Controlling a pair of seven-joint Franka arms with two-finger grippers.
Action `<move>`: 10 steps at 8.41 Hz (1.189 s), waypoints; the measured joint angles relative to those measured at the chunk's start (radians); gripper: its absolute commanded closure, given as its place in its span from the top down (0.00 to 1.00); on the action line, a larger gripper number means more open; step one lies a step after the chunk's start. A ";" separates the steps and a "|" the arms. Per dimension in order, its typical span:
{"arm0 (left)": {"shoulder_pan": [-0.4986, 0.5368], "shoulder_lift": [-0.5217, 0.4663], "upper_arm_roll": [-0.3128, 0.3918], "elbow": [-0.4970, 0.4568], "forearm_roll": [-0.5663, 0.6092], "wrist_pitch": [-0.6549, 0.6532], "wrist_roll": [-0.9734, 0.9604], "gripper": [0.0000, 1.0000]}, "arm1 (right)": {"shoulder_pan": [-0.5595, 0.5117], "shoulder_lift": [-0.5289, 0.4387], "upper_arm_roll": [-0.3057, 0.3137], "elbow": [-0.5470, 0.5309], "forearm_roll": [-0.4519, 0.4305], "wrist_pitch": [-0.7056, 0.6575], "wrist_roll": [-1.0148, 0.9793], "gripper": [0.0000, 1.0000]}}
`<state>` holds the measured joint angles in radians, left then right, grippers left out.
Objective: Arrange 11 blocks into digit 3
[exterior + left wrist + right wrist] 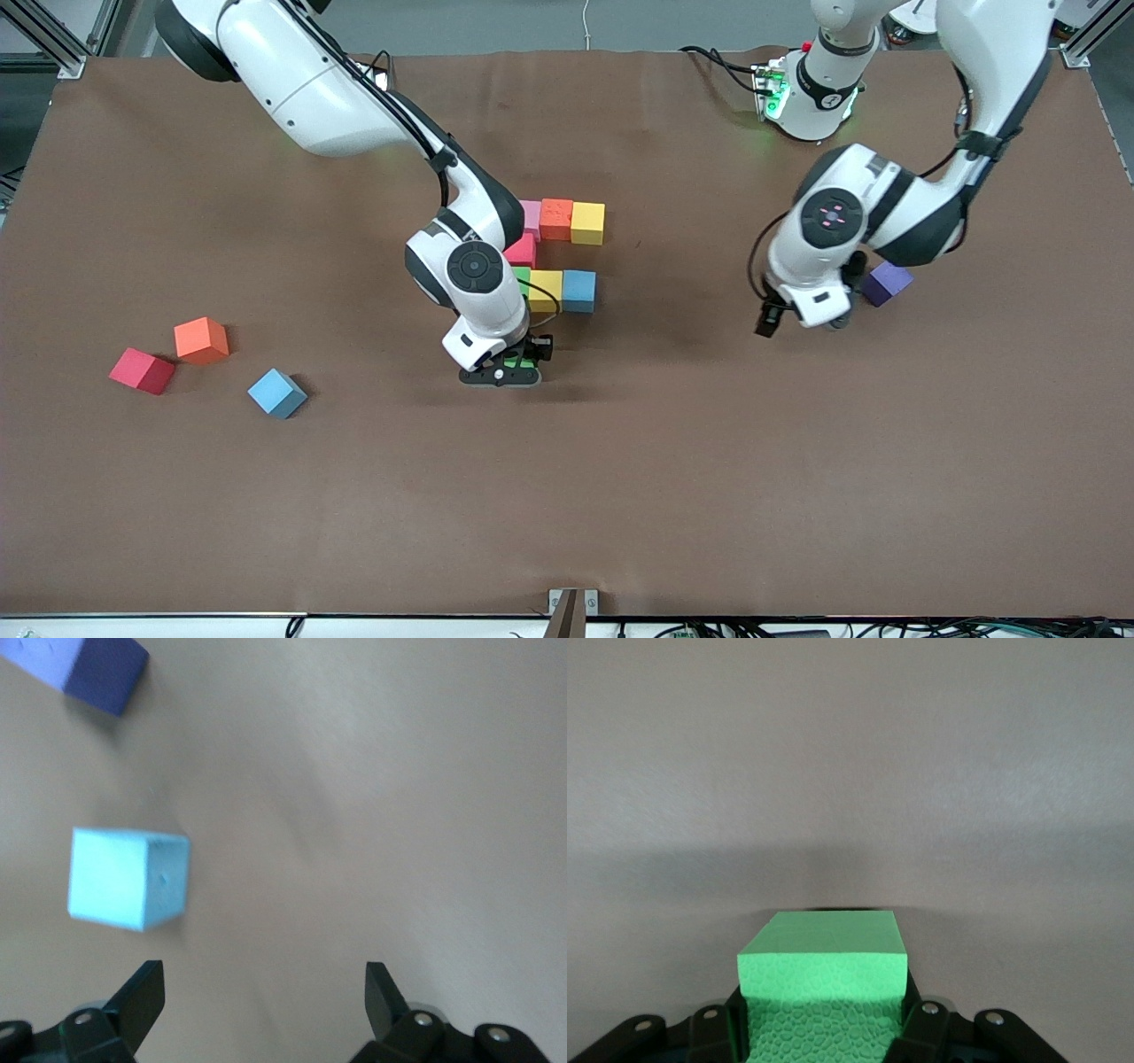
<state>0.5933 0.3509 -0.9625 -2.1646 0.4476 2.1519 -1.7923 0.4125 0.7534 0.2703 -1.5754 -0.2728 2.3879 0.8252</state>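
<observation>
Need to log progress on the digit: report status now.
Right gripper shut on green cube, over table near the blue cube of the part-built digit. Left gripper open over table beside purple cube, moving. Nothing in the way.

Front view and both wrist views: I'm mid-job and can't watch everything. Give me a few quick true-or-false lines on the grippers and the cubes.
1. The right gripper is shut on a green cube. True.
2. The left gripper holds the purple cube. False: its jaws are open and empty; the purple cube sits on the table beside it.
3. The row farthest from the front camera reads pink cube, orange cube, yellow cube. True.
4. All cubes are already in the figure. False: a red cube, a second orange cube and a blue cube lie loose toward the right arm's end.
5. The left wrist view shows a yellow cube. False: it shows a light blue cube and the purple one.
</observation>
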 measured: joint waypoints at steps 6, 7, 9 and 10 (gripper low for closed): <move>0.147 -0.106 -0.003 -0.305 0.084 0.240 0.066 1.00 | 0.001 -0.001 -0.013 -0.013 -0.026 0.009 0.014 0.00; 0.147 -0.121 -0.003 -0.327 0.084 0.251 0.066 1.00 | 0.001 -0.001 -0.014 -0.013 -0.026 0.003 0.014 0.00; 0.148 -0.141 -0.003 -0.357 0.084 0.270 0.065 1.00 | 0.001 -0.001 -0.016 -0.013 -0.026 -0.010 0.014 0.01; 0.152 -0.153 -0.003 -0.372 0.084 0.287 0.065 1.00 | 0.001 -0.001 -0.017 -0.013 -0.026 -0.015 0.014 0.05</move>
<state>0.7449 0.1976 -0.9658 -2.5368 0.5316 2.4393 -1.7269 0.4138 0.7525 0.2534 -1.5888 -0.2991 2.3729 0.8391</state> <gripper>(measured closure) 0.000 0.401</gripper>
